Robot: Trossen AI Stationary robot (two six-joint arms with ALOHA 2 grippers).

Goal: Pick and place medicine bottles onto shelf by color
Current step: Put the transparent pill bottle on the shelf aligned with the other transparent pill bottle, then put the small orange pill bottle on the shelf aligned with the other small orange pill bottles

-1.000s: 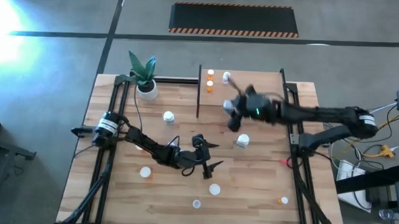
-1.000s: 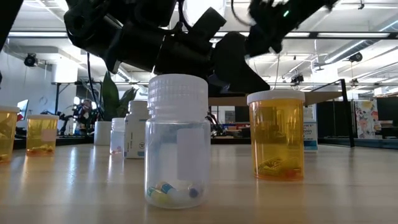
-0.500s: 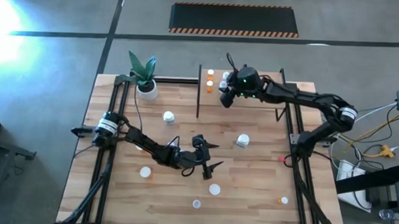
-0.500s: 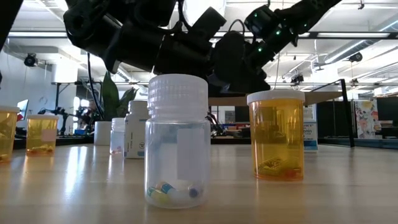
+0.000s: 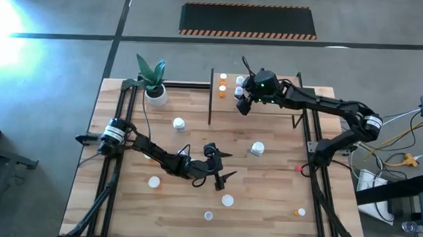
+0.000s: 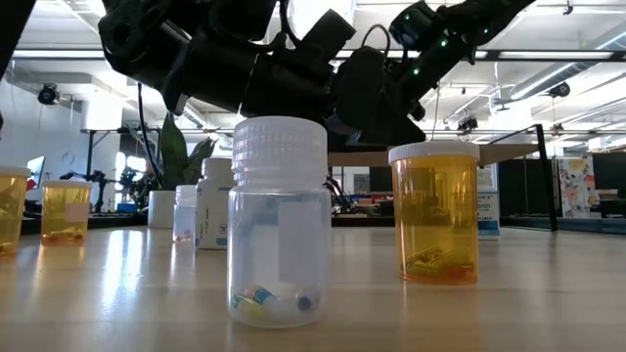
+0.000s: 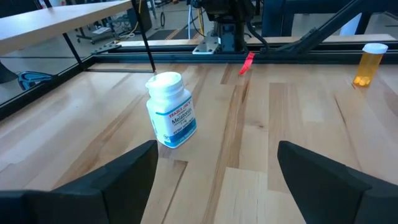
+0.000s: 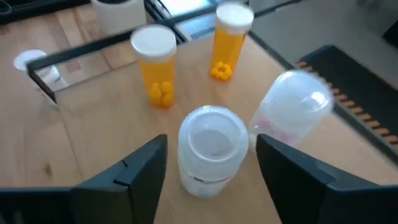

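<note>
My right gripper (image 5: 242, 100) hangs over the shelf's (image 5: 269, 115) far left part. In its wrist view the open fingers stand on either side of a white-capped pale bottle (image 8: 211, 149) that stands upright on the shelf board, with a narrow gap showing on each side. A second pale bottle (image 8: 291, 112) beside it looks tilted. Two orange bottles (image 8: 155, 68) (image 8: 231, 37) stand just beyond. My left gripper (image 5: 222, 166) is open and empty over the table's middle, facing a white labelled bottle (image 7: 171, 111) that stands on the tabletop.
Loose bottles stand about the tabletop: a white one (image 5: 178, 123), one at the left (image 5: 154, 181), two near the front (image 5: 227, 200) (image 5: 208, 215) and an orange one (image 5: 300, 212). A potted plant (image 5: 154, 87) stands at the far left. Black shelf posts (image 5: 211, 97) rise beside my right gripper.
My right gripper has swung from above the table's middle right toward the far edge, onto the shelf beside the orange bottles. It moved fast at first and then slowed, but is still moving.
</note>
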